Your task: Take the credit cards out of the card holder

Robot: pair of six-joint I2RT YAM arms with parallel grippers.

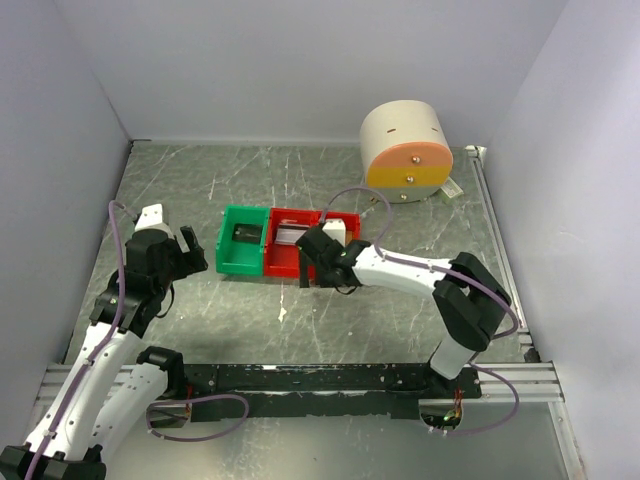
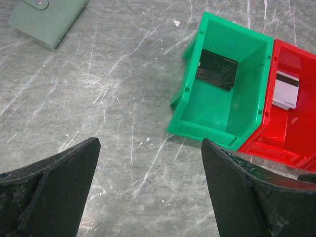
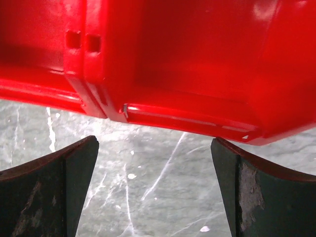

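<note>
While I watch the left wrist feed, the card holder (image 2: 47,17) sits at the picture's upper left. It is a flat grey-green sleeve with a snap tab, lying on the table (image 2: 113,98) toward its left edge and well apart from the bins. Only part of it is in frame, and nothing touches it.

My left claw (image 2: 150,192) hovers over bare table near the left edge with its fingers (image 2: 54,187) spread wide and nothing between them.

Just to its right stands the green bin (image 2: 232,106), and a dark credit card (image 2: 217,71) lies flat on its floor. A red bin (image 1: 285,262) butts against the green bin's right wall. It holds a pale credit card (image 2: 286,89) with a dark stripe, leaning on the bin's inner wall.

From the right wrist I see a second red bin (image 3: 197,64) joined to the first. My right claw (image 1: 310,265) hangs low just in front of the near walls of the two red bins. Its fingers (image 3: 49,192) are fully apart, empty, and clear of the plastic.

Farther right, near the table's far right corner, a beige drum (image 1: 405,150) lies on its side, its orange and yellow face turned toward the arms.
</note>
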